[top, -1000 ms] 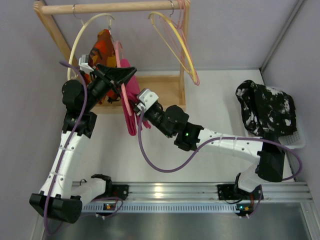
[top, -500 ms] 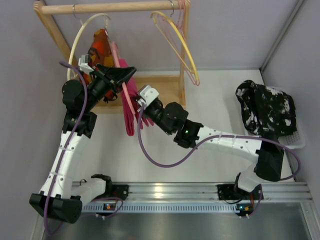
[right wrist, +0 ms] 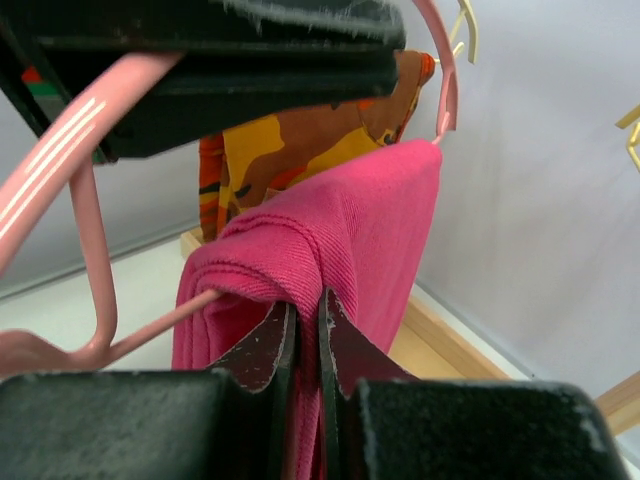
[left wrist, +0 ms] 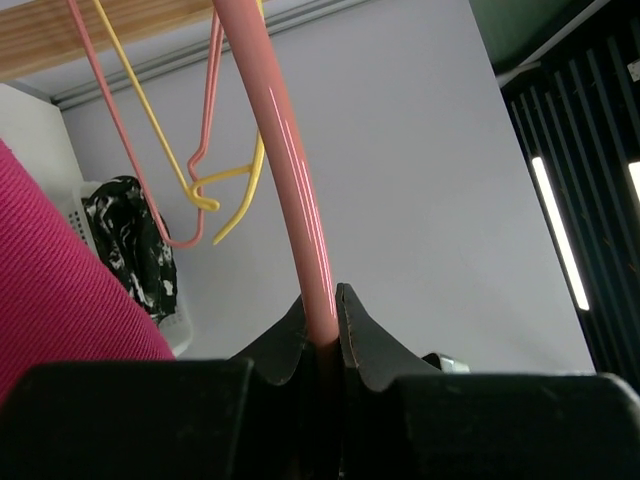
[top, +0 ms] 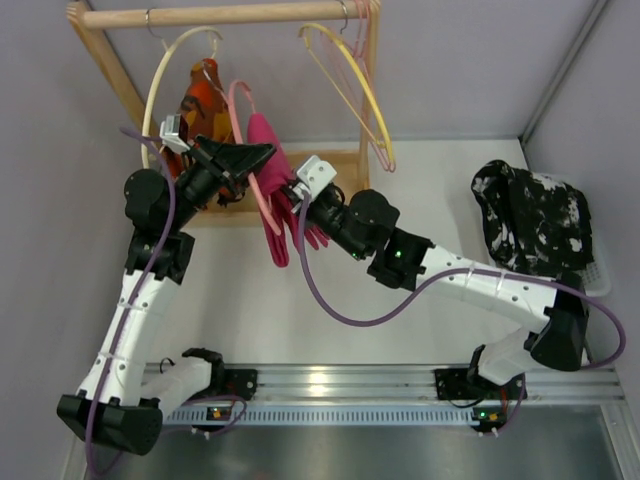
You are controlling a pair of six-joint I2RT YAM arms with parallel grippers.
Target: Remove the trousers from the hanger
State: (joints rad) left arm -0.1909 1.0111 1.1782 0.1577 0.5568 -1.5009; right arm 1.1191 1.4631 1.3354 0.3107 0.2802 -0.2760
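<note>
Evenly bright, softly lit from above. Glares white along the thin salmon-pink plastic hanger (left wrist: 283, 150) and the silver metal rail (top: 320, 378). Blurs near wrist lenses.

- Robot lab test cell: plain grey panel walls (top: 470, 70) enclose a white tabletop (top: 430, 190).
- An aluminium rail (top: 340, 380) at the near edge carries 2 cabled arms (top: 135, 310).
- A small wooden clothes rack (top: 225, 14) stands on the tabletop.
</note>
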